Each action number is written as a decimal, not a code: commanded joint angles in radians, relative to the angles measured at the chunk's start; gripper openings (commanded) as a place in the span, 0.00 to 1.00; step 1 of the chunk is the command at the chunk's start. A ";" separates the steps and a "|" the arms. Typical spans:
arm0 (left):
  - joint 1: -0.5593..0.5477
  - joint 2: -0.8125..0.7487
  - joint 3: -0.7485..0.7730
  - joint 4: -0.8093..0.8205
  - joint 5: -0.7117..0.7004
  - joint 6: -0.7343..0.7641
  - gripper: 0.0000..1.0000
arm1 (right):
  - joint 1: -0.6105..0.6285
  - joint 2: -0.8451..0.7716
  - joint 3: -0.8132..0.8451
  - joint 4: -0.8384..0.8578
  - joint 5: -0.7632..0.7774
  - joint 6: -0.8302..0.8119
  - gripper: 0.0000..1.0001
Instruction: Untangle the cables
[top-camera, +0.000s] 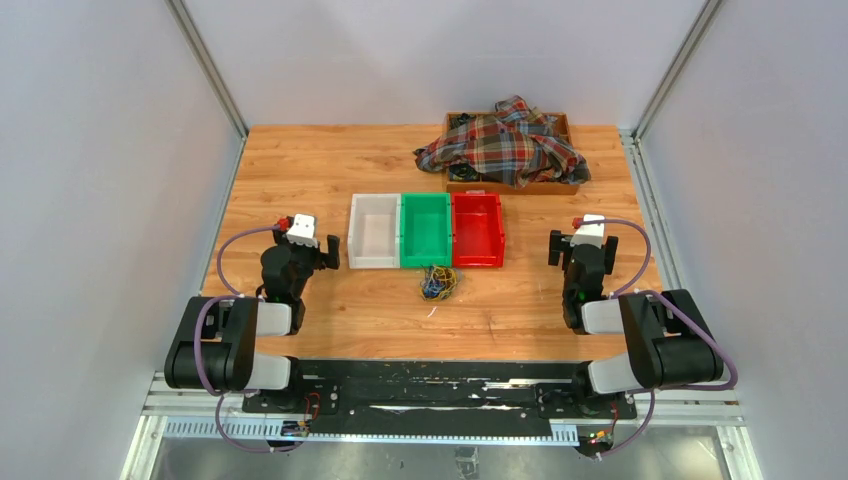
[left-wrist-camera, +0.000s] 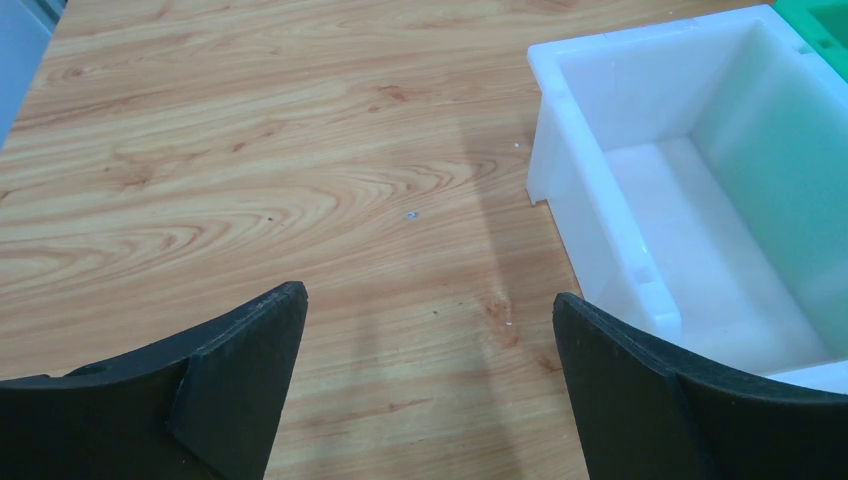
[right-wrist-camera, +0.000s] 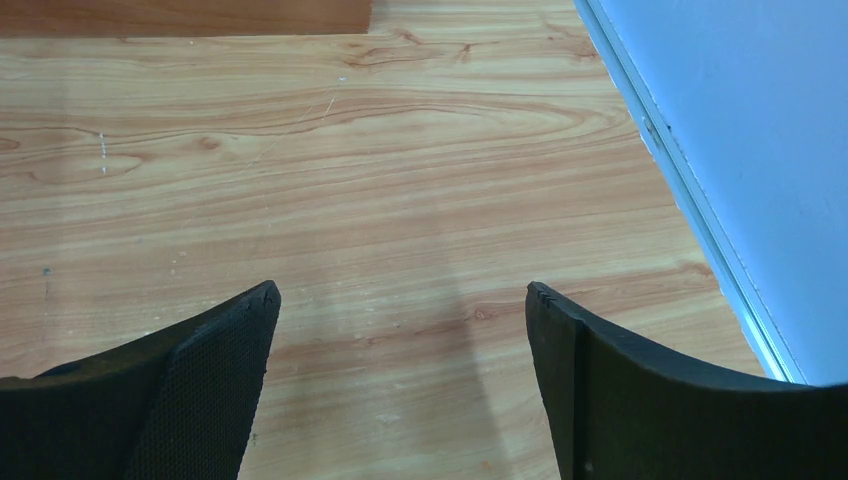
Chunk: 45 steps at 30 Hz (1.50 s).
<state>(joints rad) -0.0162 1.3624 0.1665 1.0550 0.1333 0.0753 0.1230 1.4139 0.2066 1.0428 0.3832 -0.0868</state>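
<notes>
We look down from high above the near edge onto the whole table (top-camera: 300, 160), left wrist view close and forward-facing, sharing the white bin (top-camera: 352, 232) (left-wrist-camera: 560, 130), right wrist view close beside the right wall (right-wrist-camera: 760, 120).

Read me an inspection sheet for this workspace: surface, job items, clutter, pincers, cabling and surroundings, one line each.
Surface: wooden table, a few small marks in the wrist views.
Job's things: tangled cables, one small multicoloured clump on the near side of the green bin, untouched.
Clutter: white bin, green bin and red bin in a row, all look empty; plaid shirt heaped over a wooden tray at the far edge.
Pincers: left pincer open, beside the white bin; right pincer open, near the right wall; neither holds anything.
Cables: purple arm cables loop along both arms, apart from the clump.
Surroundings: pale walls and metal frame posts.
</notes>
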 joint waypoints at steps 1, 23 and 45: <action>0.001 0.000 0.005 0.054 -0.012 0.004 0.98 | -0.020 0.003 0.001 0.033 -0.011 -0.001 0.92; 0.002 -0.161 0.291 -0.570 0.030 0.026 0.98 | 0.022 -0.292 0.245 -0.752 0.257 0.263 0.92; 0.001 -0.163 0.777 -1.603 0.462 0.109 0.98 | 0.549 -0.349 0.395 -0.945 -0.316 0.423 0.79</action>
<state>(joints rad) -0.0162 1.1931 0.9104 -0.4057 0.5007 0.1326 0.4896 1.0328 0.5526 0.1829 0.0269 0.4099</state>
